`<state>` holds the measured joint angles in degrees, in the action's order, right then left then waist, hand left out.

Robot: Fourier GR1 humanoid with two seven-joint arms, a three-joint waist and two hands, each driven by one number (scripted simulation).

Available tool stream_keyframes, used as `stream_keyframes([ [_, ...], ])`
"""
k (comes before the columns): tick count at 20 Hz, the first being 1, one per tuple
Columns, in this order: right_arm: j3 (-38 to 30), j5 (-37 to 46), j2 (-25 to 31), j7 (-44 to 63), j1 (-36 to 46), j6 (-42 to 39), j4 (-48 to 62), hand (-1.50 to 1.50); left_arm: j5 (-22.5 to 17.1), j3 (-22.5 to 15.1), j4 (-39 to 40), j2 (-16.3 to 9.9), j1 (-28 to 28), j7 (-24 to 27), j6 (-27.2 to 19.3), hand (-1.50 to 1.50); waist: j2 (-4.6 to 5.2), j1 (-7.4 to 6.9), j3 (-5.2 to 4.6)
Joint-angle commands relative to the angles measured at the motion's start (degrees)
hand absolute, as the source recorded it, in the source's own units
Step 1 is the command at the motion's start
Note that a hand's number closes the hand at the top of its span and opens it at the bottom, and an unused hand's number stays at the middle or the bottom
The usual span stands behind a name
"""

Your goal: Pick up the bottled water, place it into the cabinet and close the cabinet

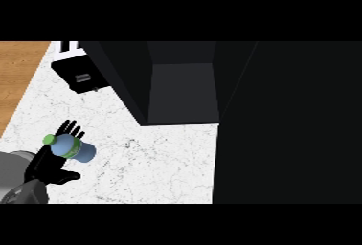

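Note:
The bottled water (75,150), pale blue with a green cap (50,139), shows at the lower left of the head view, tilted with its cap to the left. It overlaps the palm of my left hand (47,168). The fingers (70,128) stick out straight past the bottle and the thumb (66,177) points right, not curled round it. Whether the palm touches the bottle I cannot tell. The dark cabinet (182,91) stands open at the back centre, its inside bare. Its door (290,124) fills the right side as a broad black panel. My right hand does not show.
A black box-like appliance (80,76) sits at the back left of the white marble counter (155,158), just left of the cabinet's side wall. Wooden floor (20,76) shows beyond the counter's left edge.

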<state>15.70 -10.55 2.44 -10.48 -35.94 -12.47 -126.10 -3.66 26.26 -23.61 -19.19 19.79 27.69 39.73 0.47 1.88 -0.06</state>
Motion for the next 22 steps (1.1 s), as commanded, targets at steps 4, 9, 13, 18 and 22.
stream_keyframes([
  [4,1.15,0.83,-0.77,0.15,0.96,0.94,1.16,-1.50,-0.66,-0.19,6.68,0.93,3.91,4.03,7.42,-1.50,0.15,0.05,-0.23],
  [9,-0.32,-2.05,0.99,1.25,-0.08,-0.24,-1.33,-1.50,-0.86,-0.61,8.53,2.63,3.85,4.32,8.73,-1.50,0.14,0.10,-0.22],
  [13,-0.68,-1.83,0.59,3.29,3.26,0.97,-0.32,-1.50,-0.16,-2.15,7.38,3.31,4.48,4.42,10.57,-1.50,0.10,-0.60,-0.18],
  [18,2.08,1.39,-1.33,-1.53,1.21,1.12,4.44,-1.50,0.07,-2.92,7.32,3.40,4.97,4.99,11.83,1.50,0.12,0.01,-0.21],
  [22,-0.99,-1.79,1.81,-0.40,-0.42,-0.62,0.06,-1.50,0.05,-3.10,7.42,3.77,6.51,5.60,9.95,1.50,0.03,0.11,-0.17],
])
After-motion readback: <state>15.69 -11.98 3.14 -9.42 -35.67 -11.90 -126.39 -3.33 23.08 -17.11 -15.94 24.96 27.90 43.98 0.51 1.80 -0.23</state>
